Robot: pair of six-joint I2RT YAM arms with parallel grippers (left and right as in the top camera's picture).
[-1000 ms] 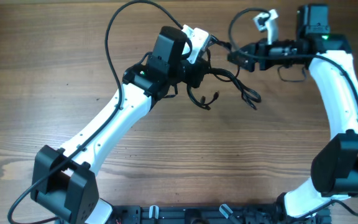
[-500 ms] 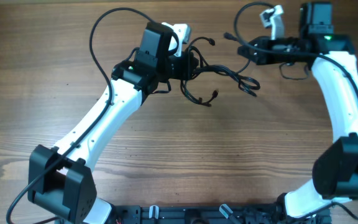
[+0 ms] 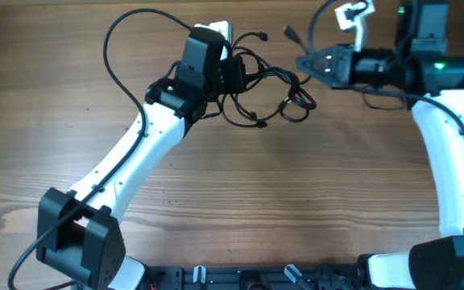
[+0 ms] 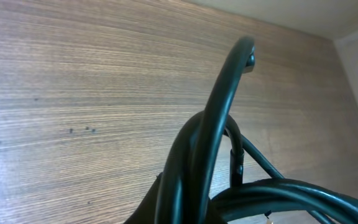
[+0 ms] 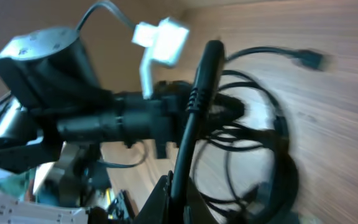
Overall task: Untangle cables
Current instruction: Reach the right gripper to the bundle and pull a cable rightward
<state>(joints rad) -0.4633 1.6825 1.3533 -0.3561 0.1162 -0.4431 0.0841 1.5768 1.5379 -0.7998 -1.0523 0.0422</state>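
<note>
The cables [image 3: 274,82] are a tangled bundle of thin black loops hanging between my two grippers at the far side of the table. My left gripper [image 3: 238,74] is shut on the bundle's left part. In the left wrist view thick black strands [image 4: 194,162] fill the jaws, and one plug end [image 4: 246,53] sticks up. My right gripper [image 3: 303,63] points left and is shut on one cable just behind its ribbed plug [image 5: 199,81]. That strand runs up from the jaws, and the other loops [image 5: 272,143] hang beyond it.
The wooden table [image 3: 296,193] lies under both arms. The left arm's own thick wire [image 3: 119,44] arcs over the far left. A white clip [image 3: 351,14] sits on the right arm's wire. A black rail [image 3: 240,278] runs along the front edge.
My right gripper has shut on a cable end. The left gripper has carried the bundle to the left and toward the far edge, and the loops now stretch between the two grippers.
</note>
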